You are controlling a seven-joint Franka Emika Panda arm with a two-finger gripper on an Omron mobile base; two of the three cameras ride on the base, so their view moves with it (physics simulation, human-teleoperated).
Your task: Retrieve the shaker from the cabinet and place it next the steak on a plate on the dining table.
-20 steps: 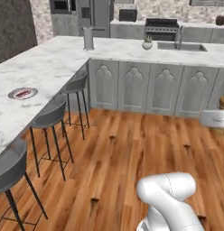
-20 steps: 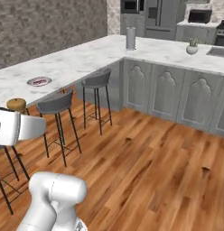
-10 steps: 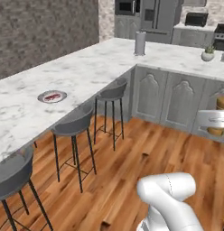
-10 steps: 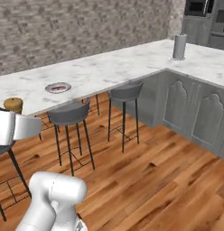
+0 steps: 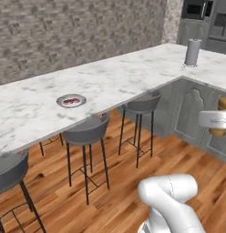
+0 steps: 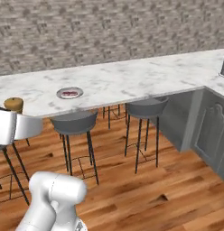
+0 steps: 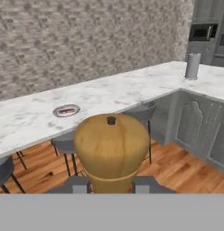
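My hand [image 7: 111,184] is closed tight around the waist of the shaker [image 7: 111,150], which stands upright between my two fingers with its rounded golden-brown top filling the near view. Beyond it stretches the long white marble tabletop [image 7: 127,88], backed by a stone wall. The plate [image 7: 66,110] lies on that tabletop near its front edge, well apart from the shaker, with the steak [image 7: 66,109] resting on it. Round grey stools [image 5: 87,131] stand below the plate's edge of the tabletop. A grey canister [image 5: 192,52] stands far right of the plate.
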